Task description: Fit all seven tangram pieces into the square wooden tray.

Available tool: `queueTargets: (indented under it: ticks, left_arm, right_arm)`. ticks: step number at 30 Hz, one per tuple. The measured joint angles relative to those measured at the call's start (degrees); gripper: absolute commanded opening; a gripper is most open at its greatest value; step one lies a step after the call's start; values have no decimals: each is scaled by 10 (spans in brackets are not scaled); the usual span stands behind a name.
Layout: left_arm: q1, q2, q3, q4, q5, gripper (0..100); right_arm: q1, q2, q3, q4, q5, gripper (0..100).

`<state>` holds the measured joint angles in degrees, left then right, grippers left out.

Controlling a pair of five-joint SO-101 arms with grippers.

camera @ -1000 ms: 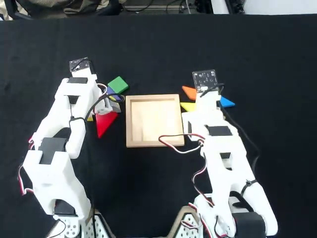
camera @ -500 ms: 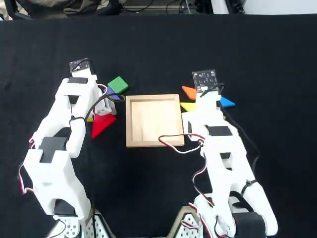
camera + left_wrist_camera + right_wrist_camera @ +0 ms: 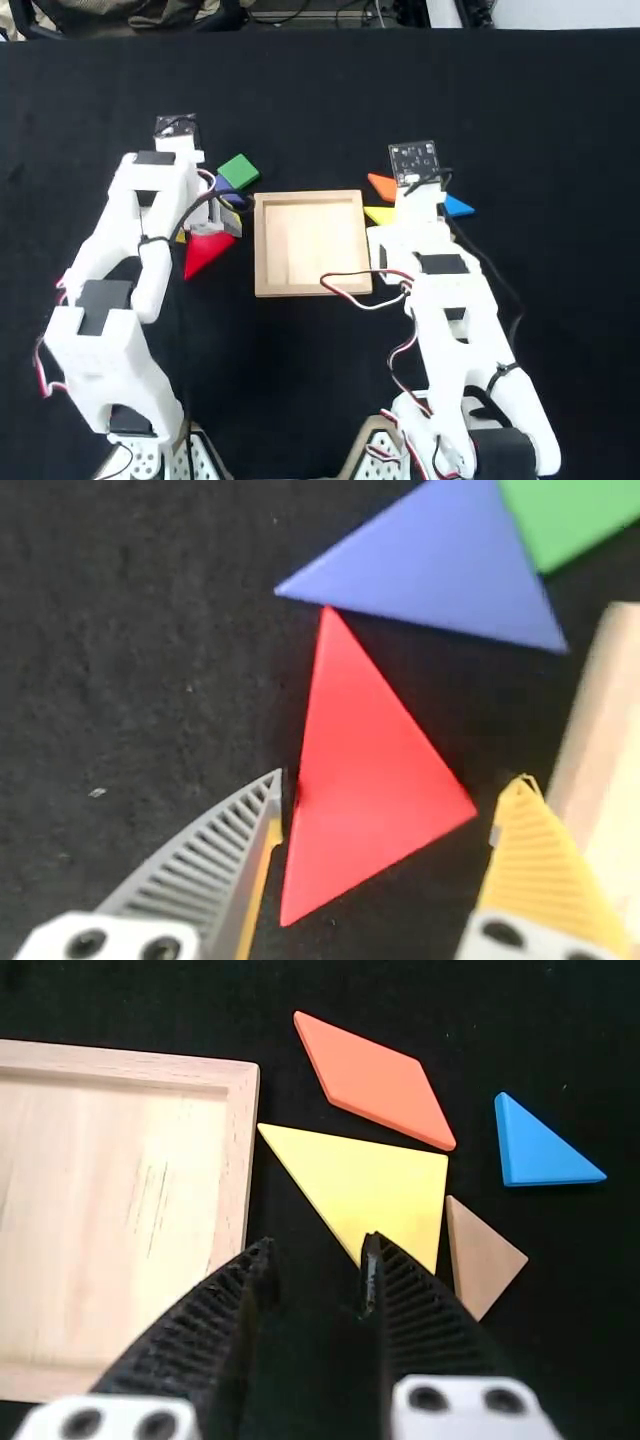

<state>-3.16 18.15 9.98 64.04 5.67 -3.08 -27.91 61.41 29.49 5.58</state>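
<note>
The square wooden tray lies empty mid-table between the arms. My left gripper is open low over the red triangle, one finger on each side; the grey finger touches its edge. From above, the red triangle lies left of the tray, partly under that gripper. A violet-blue triangle and a green square lie just beyond it. My right gripper is open by a narrow gap, holding nothing, over the cloth between the tray rim and the yellow triangle.
Right of the tray lie an orange parallelogram, a small blue triangle and a small brown triangle. The green square sits near the tray's far left corner. Black cloth covers the table.
The red triangle slid and turned a little to the left, away from the tray. The left arm's wrist shifted slightly toward the tray. The right arm kept still.
</note>
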Motion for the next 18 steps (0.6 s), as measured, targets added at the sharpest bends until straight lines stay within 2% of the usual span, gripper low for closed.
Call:
queueTargets:
  ticks: [6, 13, 18]
  left_arm:
    - [8, -17, 0, 4, -20, 331]
    - [8, 61, -31, 3, -58, 329]
    - [4, 99, -89, 48, -60, 329]
  right_arm:
    - [0, 0, 0, 0, 0, 145]
    - [0, 0, 0, 0, 0, 145]
    - [0, 0, 0, 0, 0, 145]
